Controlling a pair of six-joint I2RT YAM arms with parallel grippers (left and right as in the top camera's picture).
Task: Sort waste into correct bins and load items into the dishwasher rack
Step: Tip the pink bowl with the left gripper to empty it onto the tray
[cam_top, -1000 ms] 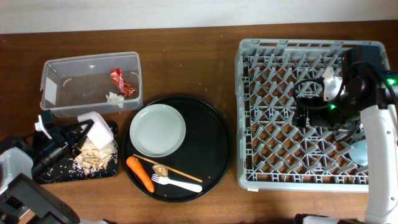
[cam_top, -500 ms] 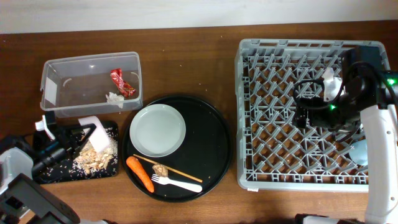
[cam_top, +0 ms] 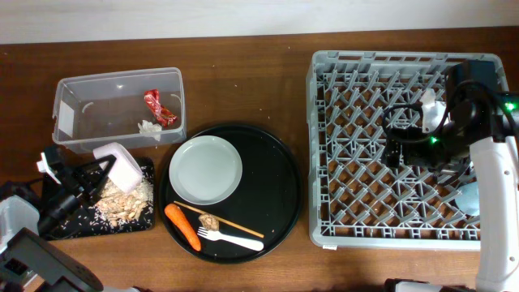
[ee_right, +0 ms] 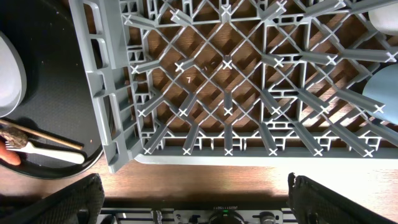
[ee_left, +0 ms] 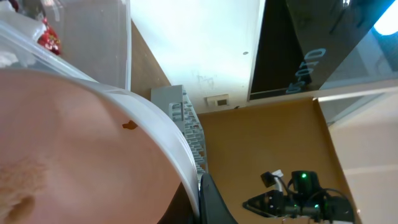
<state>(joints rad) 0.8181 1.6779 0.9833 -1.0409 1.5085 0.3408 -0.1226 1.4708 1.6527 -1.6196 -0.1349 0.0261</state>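
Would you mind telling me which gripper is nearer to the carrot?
Left. The left gripper is over the black bin, just left of the carrot; the right gripper is far off, above the rack.

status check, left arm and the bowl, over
Left end effector shut on white bowl, tipped over black tray. Right end effector open, empty, over dishwasher rack. Clear tub close behind bowl.

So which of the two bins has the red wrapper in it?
The clear plastic tub at the back left: the red wrapper lies inside it. The shallow black tray in front of it holds beige crumbs instead.
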